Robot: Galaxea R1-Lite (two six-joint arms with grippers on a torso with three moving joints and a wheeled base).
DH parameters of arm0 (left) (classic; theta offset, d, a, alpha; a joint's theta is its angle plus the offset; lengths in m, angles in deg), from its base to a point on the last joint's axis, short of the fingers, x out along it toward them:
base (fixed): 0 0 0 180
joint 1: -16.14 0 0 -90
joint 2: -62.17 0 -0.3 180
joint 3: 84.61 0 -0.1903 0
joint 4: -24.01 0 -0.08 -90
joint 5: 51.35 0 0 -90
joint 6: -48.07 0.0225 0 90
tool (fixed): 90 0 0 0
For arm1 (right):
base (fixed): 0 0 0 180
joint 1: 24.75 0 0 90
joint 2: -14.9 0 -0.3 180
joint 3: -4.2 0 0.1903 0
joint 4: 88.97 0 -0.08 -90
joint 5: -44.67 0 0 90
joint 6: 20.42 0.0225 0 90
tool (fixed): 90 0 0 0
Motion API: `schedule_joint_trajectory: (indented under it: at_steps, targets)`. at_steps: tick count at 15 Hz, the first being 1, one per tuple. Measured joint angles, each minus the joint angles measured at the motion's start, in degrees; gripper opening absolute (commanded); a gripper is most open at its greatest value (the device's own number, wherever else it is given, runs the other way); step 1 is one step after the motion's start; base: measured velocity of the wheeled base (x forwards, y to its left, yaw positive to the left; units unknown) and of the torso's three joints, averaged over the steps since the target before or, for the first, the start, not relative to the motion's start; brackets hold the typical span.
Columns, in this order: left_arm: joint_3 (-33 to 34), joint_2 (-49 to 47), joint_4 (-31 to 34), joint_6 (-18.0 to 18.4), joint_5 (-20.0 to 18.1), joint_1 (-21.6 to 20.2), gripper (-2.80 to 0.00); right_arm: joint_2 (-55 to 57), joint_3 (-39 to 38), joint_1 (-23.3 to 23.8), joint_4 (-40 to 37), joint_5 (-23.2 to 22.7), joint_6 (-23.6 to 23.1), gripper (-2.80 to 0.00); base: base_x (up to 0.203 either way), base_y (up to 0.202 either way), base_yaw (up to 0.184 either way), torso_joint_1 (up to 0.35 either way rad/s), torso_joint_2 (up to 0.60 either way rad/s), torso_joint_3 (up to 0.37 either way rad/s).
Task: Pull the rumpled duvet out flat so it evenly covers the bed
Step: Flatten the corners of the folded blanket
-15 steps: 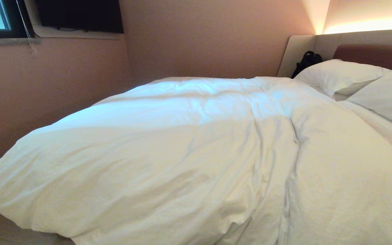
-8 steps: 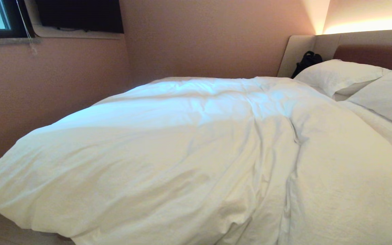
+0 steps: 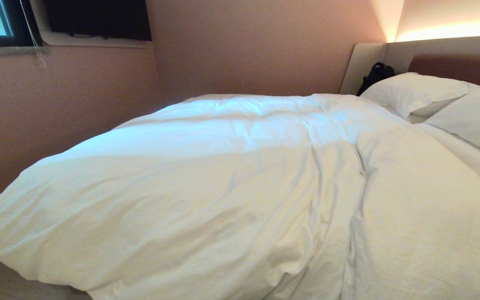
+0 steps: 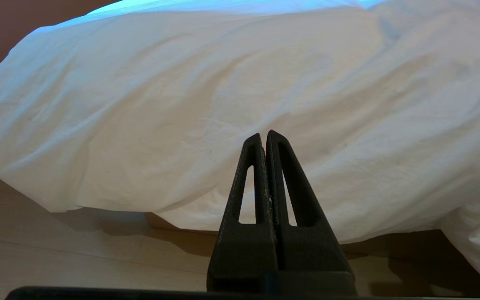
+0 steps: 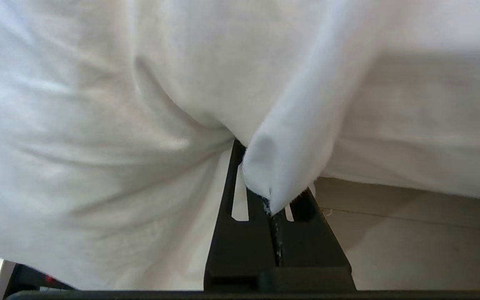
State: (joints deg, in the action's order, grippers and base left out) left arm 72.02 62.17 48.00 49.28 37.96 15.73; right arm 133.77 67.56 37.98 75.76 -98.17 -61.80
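Since a moment before, only the right gripper [image 5: 271, 200] had closed, its fingers pinching the puffy white duvet [image 3: 223, 196]; left gripper [image 4: 263, 137] stayed shut, empty. Such thin grip could slip when pulling.

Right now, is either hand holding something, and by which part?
The right hand is shut on the duvet, pinching a small fold at its hanging edge. The left hand is shut, holding nothing, in front of the duvet.
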Motion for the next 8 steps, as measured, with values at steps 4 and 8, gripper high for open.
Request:
schedule_joint_trajectory:
  at_steps: [4,8]
  targets:
    - [0.0,0.0,0.0,0.0,0.0,0.0,-2.8,-9.4,-1.8,4.6,-2.2,1.8,0.9,-2.8,0.0,0.0,0.0,0.0,0.0,0.0]
    - [0.0,0.0,0.0,0.0,0.0,0.0,-2.8,-16.7,-1.8,7.5,-3.6,7.7,4.1,-2.8,0.0,0.0,0.0,0.0,0.0,0.0]
